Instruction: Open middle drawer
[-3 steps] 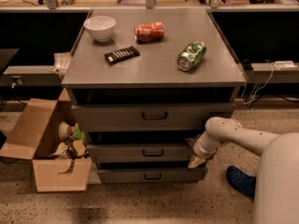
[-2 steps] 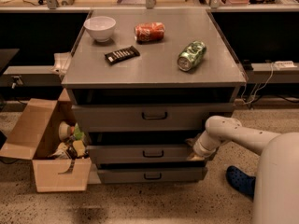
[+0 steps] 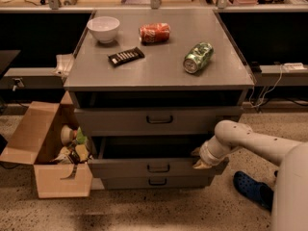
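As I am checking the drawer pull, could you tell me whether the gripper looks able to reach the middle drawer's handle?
Probably yes. The gripper sits at the right end of the middle drawer, by its top edge, and the handle at the front's centre has nothing in front of it.

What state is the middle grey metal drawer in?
Partly open: the middle grey metal drawer stands forward, with a dark gap above it; the gripper is at its right end.
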You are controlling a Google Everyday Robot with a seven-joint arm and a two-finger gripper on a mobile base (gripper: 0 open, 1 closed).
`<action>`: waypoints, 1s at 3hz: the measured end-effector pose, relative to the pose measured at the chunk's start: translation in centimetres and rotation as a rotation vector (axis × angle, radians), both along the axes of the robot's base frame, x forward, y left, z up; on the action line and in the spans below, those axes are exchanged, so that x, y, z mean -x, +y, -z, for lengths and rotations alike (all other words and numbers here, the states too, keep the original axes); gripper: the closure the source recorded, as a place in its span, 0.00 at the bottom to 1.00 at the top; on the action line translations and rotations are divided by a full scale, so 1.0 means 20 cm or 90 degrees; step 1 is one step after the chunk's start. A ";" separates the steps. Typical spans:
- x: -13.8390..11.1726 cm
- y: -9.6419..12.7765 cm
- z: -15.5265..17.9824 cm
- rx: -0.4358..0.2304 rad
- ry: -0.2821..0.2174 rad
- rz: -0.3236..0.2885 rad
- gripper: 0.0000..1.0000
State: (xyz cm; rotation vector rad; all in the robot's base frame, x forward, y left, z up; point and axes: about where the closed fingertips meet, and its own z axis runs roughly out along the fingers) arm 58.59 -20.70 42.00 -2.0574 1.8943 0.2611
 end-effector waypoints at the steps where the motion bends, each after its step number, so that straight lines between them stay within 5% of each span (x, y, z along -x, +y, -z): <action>1: 0.05 0.02 -0.02 -0.012 0.007 -0.007 1.00; 3: 0.05 0.02 -0.02 -0.013 0.007 -0.007 0.57</action>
